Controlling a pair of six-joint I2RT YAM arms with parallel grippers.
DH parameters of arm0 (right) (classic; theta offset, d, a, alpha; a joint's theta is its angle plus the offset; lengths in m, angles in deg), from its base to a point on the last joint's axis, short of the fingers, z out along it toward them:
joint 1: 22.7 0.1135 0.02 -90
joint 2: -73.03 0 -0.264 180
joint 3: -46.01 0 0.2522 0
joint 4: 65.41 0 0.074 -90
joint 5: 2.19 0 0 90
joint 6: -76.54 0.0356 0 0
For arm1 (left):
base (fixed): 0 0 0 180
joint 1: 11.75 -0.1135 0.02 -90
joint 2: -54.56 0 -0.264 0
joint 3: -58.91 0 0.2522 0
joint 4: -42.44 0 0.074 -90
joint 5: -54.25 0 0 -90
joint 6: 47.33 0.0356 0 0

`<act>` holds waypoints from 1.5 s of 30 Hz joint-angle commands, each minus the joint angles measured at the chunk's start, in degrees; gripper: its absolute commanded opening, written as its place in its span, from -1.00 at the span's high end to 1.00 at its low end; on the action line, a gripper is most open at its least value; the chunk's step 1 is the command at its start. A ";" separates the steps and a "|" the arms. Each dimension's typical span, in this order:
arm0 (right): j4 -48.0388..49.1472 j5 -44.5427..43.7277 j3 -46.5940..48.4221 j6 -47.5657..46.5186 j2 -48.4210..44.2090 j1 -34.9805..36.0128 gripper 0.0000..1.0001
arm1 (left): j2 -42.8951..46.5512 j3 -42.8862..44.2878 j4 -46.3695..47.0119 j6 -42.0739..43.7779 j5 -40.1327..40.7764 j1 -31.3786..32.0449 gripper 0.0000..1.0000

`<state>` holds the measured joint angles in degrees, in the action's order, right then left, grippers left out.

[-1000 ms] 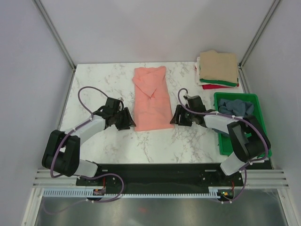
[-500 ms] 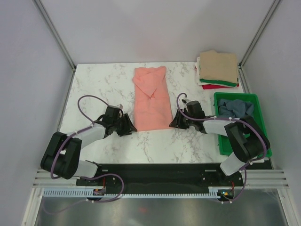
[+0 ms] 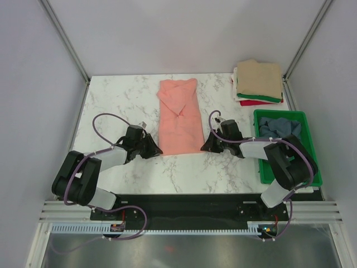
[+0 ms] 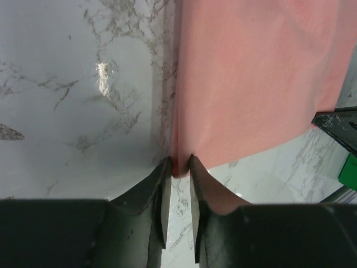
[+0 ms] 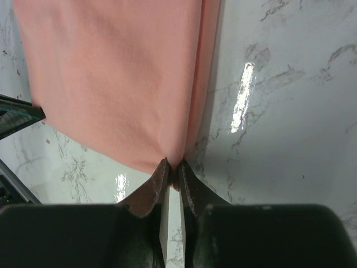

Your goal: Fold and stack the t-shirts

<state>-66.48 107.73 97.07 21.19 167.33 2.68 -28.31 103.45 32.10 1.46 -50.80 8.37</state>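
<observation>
Top external view: a salmon-pink cloth t-shirt (image 3: 179,117) lies folded into a long strip running away from the arms, at the middle of the white marble-patterned table (image 3: 111,100). The cloth lies flat, with a diagonal crease across its far half. Both arms reach low and inward to its near edge. The left gripper (image 3: 153,149) sits at the near left corner and the right gripper (image 3: 205,145) at the near right corner.

Left wrist view: the two dark fingers stand almost together. The corner of the pink cloth is pinched between their tips, just above the table surface.

Right wrist view: the fingers are clenched likewise on the opposite corner, where the doubled side edge of the cloth meets the hem. Only a thin sliver of pink shows between the tips.

At the far right corner of the table rests a stack of folded t-shirts (image 3: 258,82). A tan one lies on top, with green, white and red edges showing beneath it. Just nearer the arms, along the right edge, stands a rigid green plastic tray (image 3: 314,162). A crumpled slate blue-grey cloth shirt (image 3: 279,127) lies in its far end. The right arm's elbow overhangs the tray's near part.
</observation>
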 commanded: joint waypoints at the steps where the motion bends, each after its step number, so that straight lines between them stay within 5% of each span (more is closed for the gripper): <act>1: -3.46 -1.73 -1.35 -1.52 2.20 0.45 0.70 | -1.68 -1.08 2.37 -0.62 2.04 0.18 0.48; 7: -3.90 -1.99 -1.88 -1.60 0.80 0.45 1.00 | -1.15 -1.69 3.79 -0.19 1.78 0.80 0.96; 14: -9.77 -2.78 -3.99 -2.57 -8.15 0.89 1.00 | 9.73 -5.12 -4.70 -1.24 5.72 6.41 0.96; 20: -25.75 -10.60 -5.74 -1.79 -25.64 8.52 1.00 | 29.23 -6.70 -19.39 -7.56 14.43 19.59 0.96; 24: -32.63 -14.20 -5.49 3.30 -38.02 12.75 1.00 | 38.47 -3.73 -31.24 -11.17 19.34 27.06 0.96; 28: -37.90 -18.06 -0.92 4.55 -42.79 15.13 1.00 | 42.17 2.68 -39.08 -10.83 21.63 27.78 0.96; 37: -40.90 -26.24 14.81 -1.34 -33.84 15.22 1.00 | 34.63 20.62 -46.22 -3.45 36.22 27.26 0.95; 41: -40.46 -28.01 19.82 -3.45 -27.26 13.91 1.00 | 28.48 24.93 -45.09 -1.16 36.50 24.89 0.96; 45: -40.46 -26.52 24.74 -5.56 -22.68 11.27 1.00 | 24.43 27.13 -39.92 1.83 27.74 16.83 0.96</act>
<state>-106.61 83.28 117.35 18.66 142.74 15.82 -2.65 127.69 -11.00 -1.29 -19.79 30.22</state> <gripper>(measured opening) 0.011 0.028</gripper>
